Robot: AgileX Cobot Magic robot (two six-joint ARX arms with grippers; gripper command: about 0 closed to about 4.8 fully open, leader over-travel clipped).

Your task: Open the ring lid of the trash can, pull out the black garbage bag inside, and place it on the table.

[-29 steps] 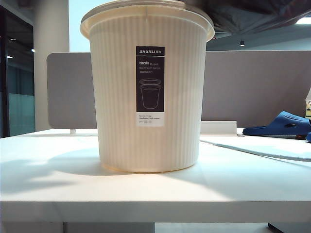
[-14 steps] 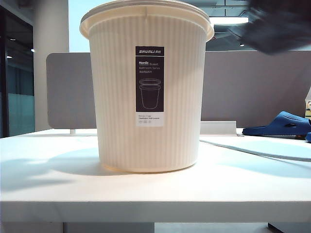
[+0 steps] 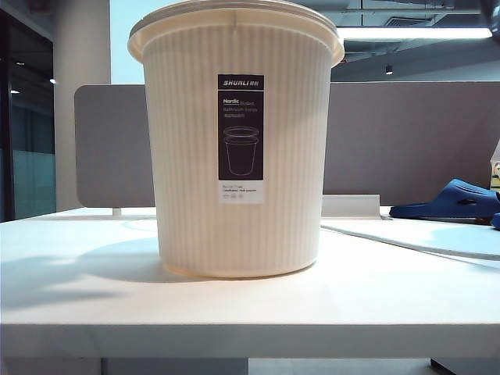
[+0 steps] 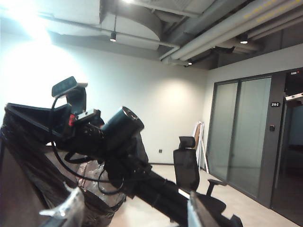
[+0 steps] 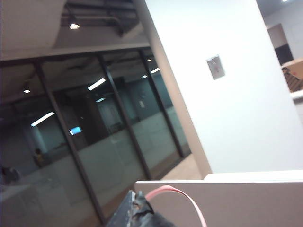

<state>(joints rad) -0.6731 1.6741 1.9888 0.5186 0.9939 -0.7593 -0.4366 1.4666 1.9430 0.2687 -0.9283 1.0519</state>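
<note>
Exterior view shows the cream-white, vertically ribbed round plastic trash can (image 3: 195, 172) standing upright in the middle of the wide, flat off-white table (image 3: 78, 305), its dark rectangular label (image 3: 241, 139) with a bucket outline facing the camera. A grey-brown partition panel (image 3: 391, 141) stands behind it, and a blue rubber slipper (image 3: 453, 199) lies at the far right of the tabletop. Neither arm nor gripper can be made out in this view, and no black plastic shows at the can's rim. In the right wrist view the right gripper (image 5: 139, 210) is up in the air, facing glass office walls and a white pillar. Its jaws are closed, and a thin salmon-pink band arcs out from between them, clear of the can. Something dark and crumpled sits at the fingertips, too dim to identify. In the left wrist view the left gripper (image 4: 125, 210) is also raised, with its jaws wide apart and the room visible between them. The glossy, wrinkled black garbage bag (image 4: 28, 165), with clear plastic (image 4: 97, 177) showing on it, hangs just beside one of its fingers (image 4: 66, 208), below the other black arm (image 4: 118, 137). I cannot tell whether that finger touches the bag.
</note>
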